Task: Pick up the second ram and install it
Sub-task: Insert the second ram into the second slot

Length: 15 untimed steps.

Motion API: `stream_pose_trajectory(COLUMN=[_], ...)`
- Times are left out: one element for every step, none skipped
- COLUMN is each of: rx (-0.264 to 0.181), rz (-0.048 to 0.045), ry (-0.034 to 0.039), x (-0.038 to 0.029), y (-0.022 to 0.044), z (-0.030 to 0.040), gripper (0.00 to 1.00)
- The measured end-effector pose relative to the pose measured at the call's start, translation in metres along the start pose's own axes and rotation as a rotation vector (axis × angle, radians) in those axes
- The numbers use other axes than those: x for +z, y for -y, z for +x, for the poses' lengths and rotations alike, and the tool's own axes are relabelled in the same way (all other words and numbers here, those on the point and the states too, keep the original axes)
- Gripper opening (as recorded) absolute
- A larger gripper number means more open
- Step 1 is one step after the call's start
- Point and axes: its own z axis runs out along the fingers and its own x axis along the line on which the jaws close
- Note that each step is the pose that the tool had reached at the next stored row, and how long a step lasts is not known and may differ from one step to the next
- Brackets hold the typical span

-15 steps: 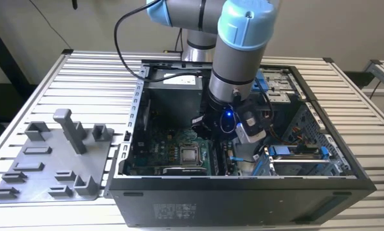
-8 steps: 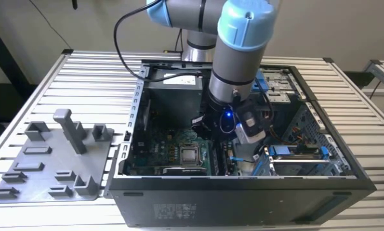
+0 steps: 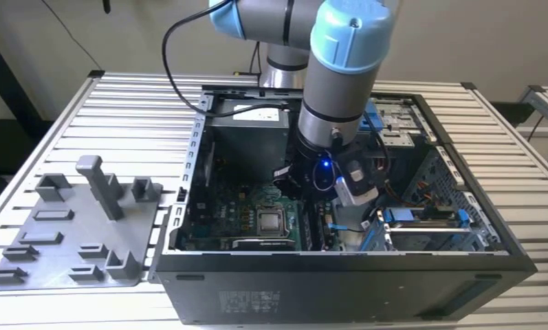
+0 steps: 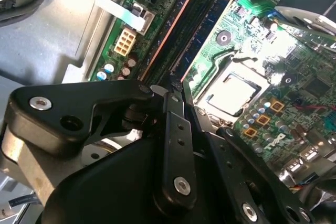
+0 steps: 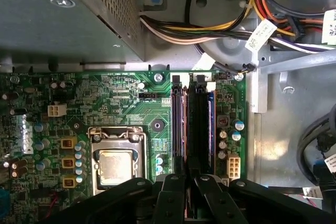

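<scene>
Black fingers of my gripper (image 5: 181, 190) pinch the second ram (image 5: 193, 129), standing edge-down over the motherboard (image 5: 126, 103) slots. I judge that any tilt could jam it or bend a latch.

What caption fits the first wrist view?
Gripper poised over the memory slots beside the silver processor.

The case (image 3: 347, 289) lies open on the surface (image 3: 136, 110), a rack (image 3: 72, 234) beside it at the exterior view's left. Inside, the CPU (image 5: 115, 165) sits beside the RAM slots (image 5: 191, 124).
</scene>
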Motion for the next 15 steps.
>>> stream_pose_trajectory(rx=[0.002,0.004,0.007,0.011,0.017,0.021,0.024,0.025,0.027,0.028,0.029,0.029,0.03,0.03,0.031], rz=[0.0,0.0,0.0001,-0.0002,-0.0004,-0.0003,-0.0011,-0.0008,-0.0006,-0.0003,0.0001,0.0,0.0005,0.0011,0.0017], ry=[0.0,0.0,0.0001,0.0002,0.0003,0.0003,0.0004,0.0004,0.0003,0.0004,0.0004,0.0005,0.0005,0.0005,0.0005], x=[0.0,0.0,0.0,0.0,0.0001,0.0001,0.0003,0.0002,0.0003,0.0006,0.001,0.0019,0.0028,0.0038,0.0047], y=[0.0,0.0,0.0,0.0001,0.0,0.0001,0.0,0.0,0.0,0.0001,0.0001,0.0,-0.0001,0.0,0.0], z=[0.0,0.0,0.0,0.0,0.0,0.0,-0.0001,0.0,0.0,0.0,0.0,-0.0001,-0.0001,-0.0001,-0.0001], gripper=[0.14,0.14,0.14,0.14,0.14,0.14,0.14,0.14,0.14,0.14,0.14,0.14,0.14,0.14,0.14])
